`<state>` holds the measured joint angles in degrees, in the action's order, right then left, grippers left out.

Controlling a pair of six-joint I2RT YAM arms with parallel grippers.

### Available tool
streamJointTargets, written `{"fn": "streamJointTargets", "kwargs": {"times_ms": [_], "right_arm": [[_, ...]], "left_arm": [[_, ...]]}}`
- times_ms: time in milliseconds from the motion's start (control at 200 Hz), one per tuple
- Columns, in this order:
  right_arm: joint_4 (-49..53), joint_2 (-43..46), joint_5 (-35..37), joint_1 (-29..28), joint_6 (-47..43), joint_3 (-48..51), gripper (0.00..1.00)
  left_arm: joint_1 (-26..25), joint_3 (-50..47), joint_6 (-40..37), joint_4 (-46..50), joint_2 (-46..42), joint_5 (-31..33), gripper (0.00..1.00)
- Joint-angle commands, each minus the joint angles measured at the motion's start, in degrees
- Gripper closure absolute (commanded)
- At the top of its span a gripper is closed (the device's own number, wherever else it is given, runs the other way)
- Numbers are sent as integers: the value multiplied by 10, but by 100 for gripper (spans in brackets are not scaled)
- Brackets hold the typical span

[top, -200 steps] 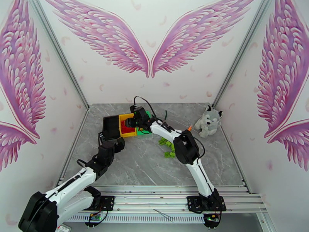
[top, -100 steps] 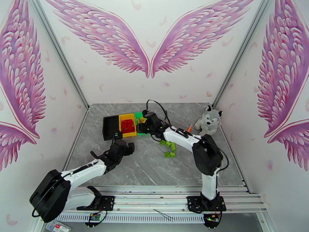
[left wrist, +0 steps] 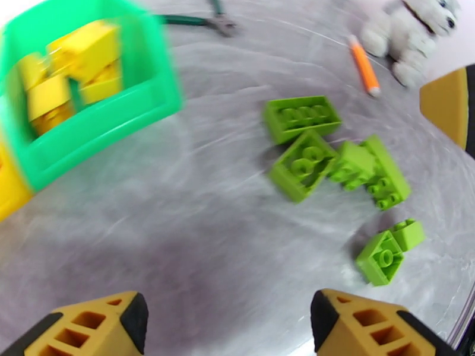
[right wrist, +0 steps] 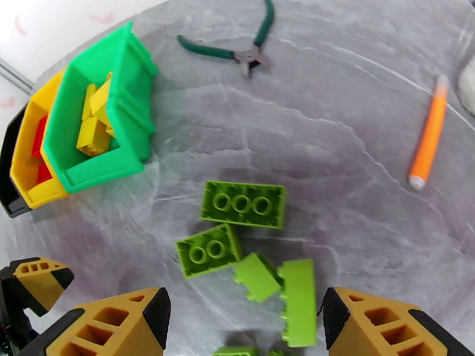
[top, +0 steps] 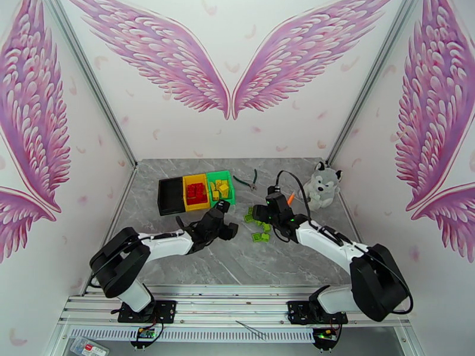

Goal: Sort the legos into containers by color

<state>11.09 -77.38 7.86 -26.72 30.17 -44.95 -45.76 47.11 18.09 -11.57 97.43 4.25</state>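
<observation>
Lime legos [right wrist: 242, 204] lie loose on the surface [top: 237, 262] between the left hand [left wrist: 228, 315] and the right hand [right wrist: 246, 315], both wide and empty. Yellow legos [right wrist: 92, 137] fill the green bin [right wrist: 101, 173]; red legos [top: 195, 191] fill the yellow bin [top: 196, 205].

High rear camera looks down; both close wrist views share green legos [right wrist: 242, 204].

Near table [top: 237, 265]: bare marble in front of both bases, so I can pass freely.
Bin to bricks: open lane between the green bin [right wrist: 95, 132] and the lime bricks [right wrist: 240, 206].
Bricks: packed, several touching.
Far side: pliers [right wrist: 237, 51], orange stick [right wrist: 427, 134] and plush husky [top: 321, 185] crowd my reach.
Flanks: left gripper [top: 230, 228] and right gripper [top: 256, 213] sit just beside the bricks — one each side.
</observation>
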Motion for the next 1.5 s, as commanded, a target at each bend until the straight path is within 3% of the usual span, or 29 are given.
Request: {"fn": "streamJointTargets", "kwargs": {"times_ms": [0, 475, 840, 1245, 1495], "right_arm": [[7, 55, 3, 7, 10, 21, 25], [63, 193, 4, 24, 4, 70, 17], [66, 201, 4, 28, 8, 82, 16], [33, 156, -16, 31, 14, 77, 16], [-1, 107, -44, 30, 16, 58, 19]], "left_arm": [[-3, 35, -62, -18, 44, -50, 27], [-4, 158, -106, 13, 186, -37, 34], [-11, 255, -141, 61, 258, -9, 44], [-32, 238, -158, 41, 239, -11, 70], [-31, 158, -142, 9, 154, 11, 73]]}}
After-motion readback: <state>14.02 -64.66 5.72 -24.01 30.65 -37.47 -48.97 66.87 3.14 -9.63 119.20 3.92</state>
